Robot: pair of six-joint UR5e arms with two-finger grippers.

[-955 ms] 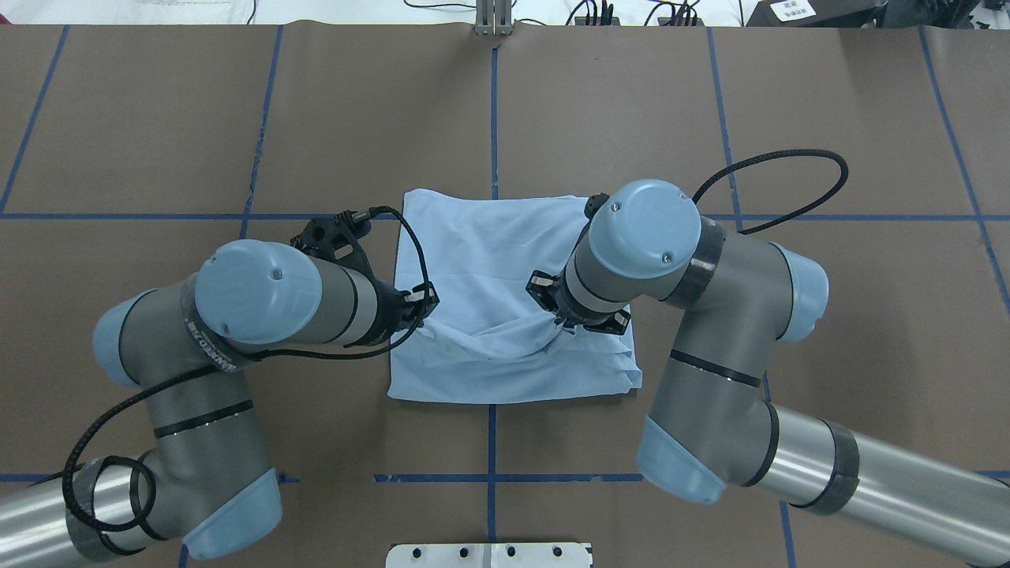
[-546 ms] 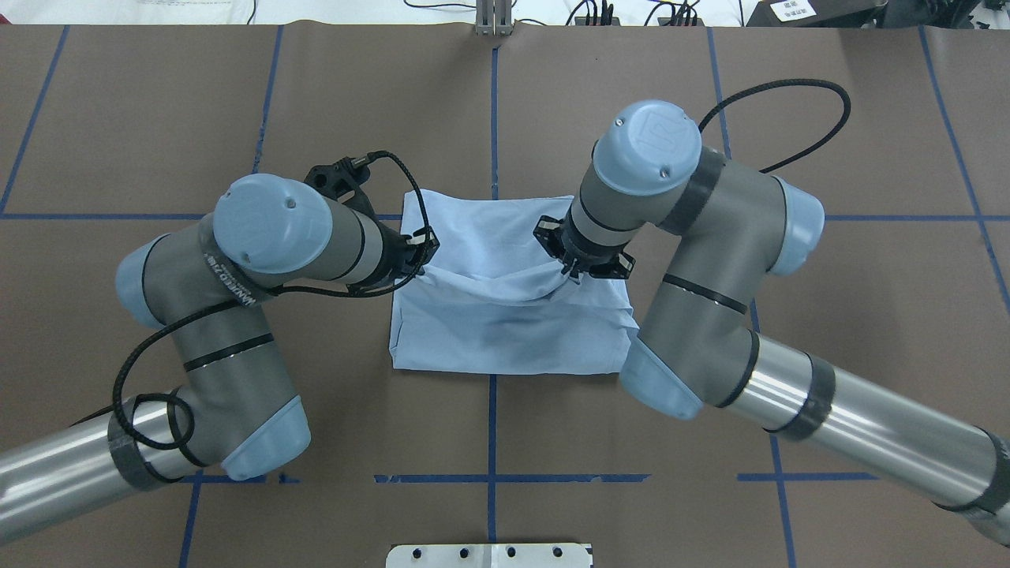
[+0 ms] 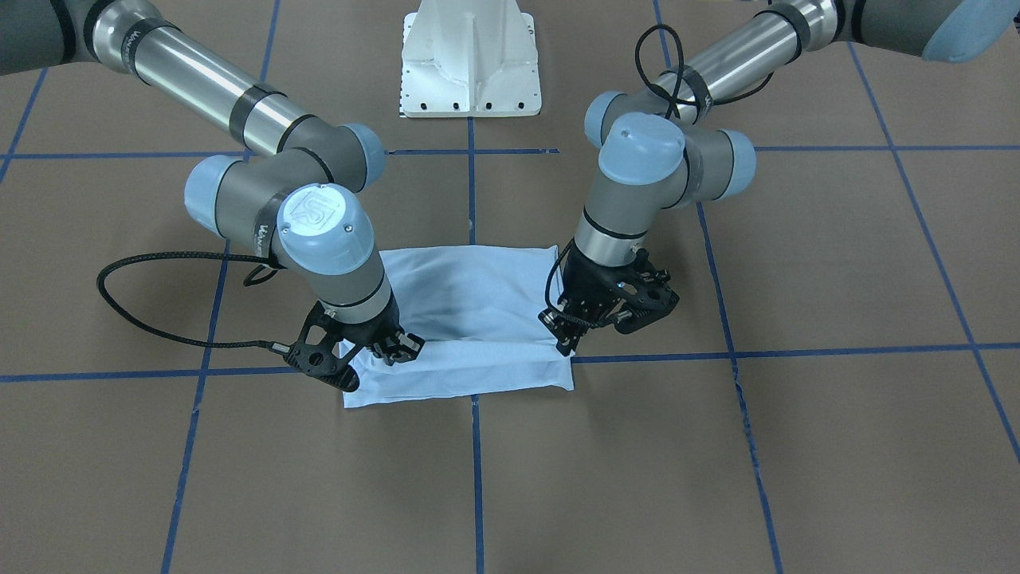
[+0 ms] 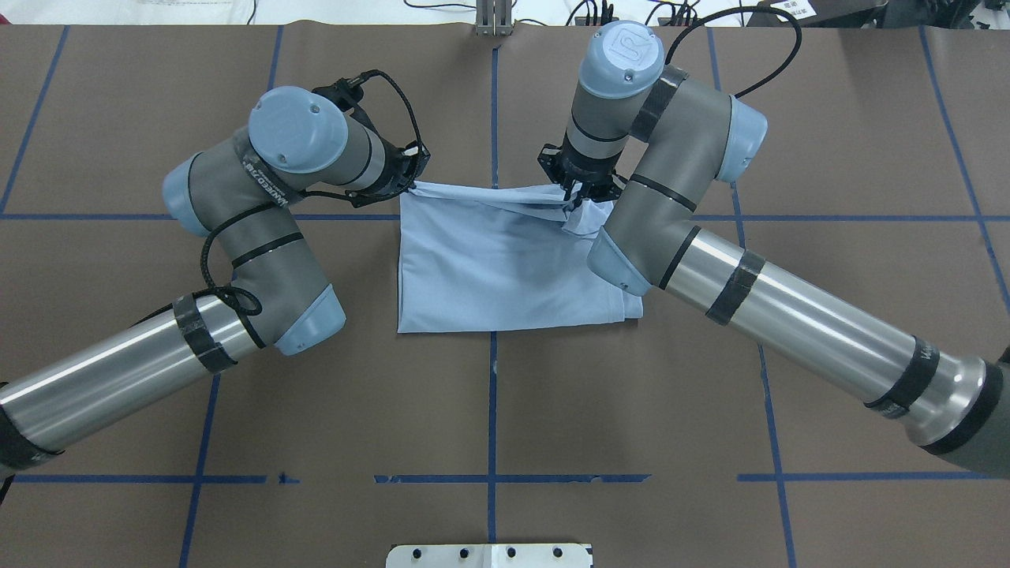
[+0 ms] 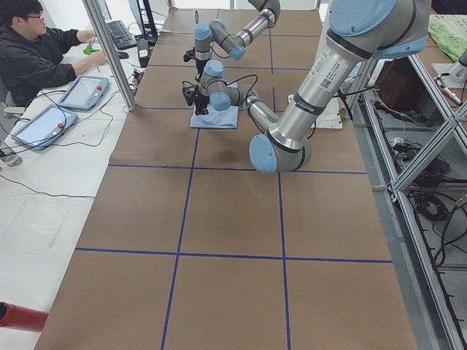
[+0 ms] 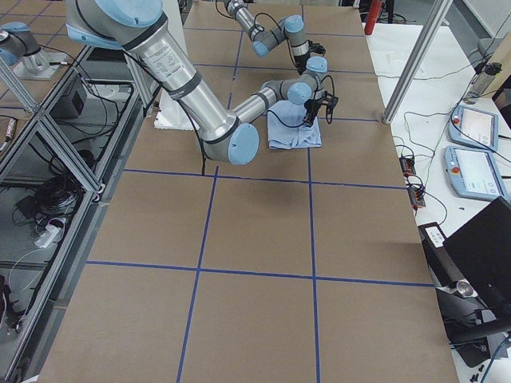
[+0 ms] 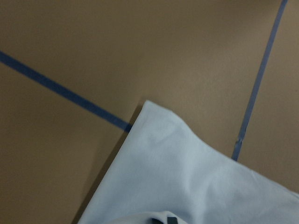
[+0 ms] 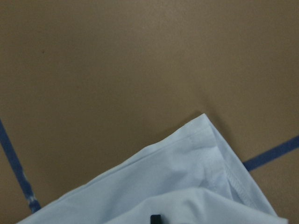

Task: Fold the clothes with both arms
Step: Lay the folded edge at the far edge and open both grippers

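Brown table (image 4: 789, 118), taped into blue squares, carries the pale blue T-shirt (image 4: 489, 268) at its middle, a little to the far side. To finish this fold well, both arms should lower together, keeping the carried edge taut and square over the far hem. That edge stretches between the left gripper (image 4: 410, 184) and the right gripper (image 4: 575, 202), each with jaws clamped on cloth.
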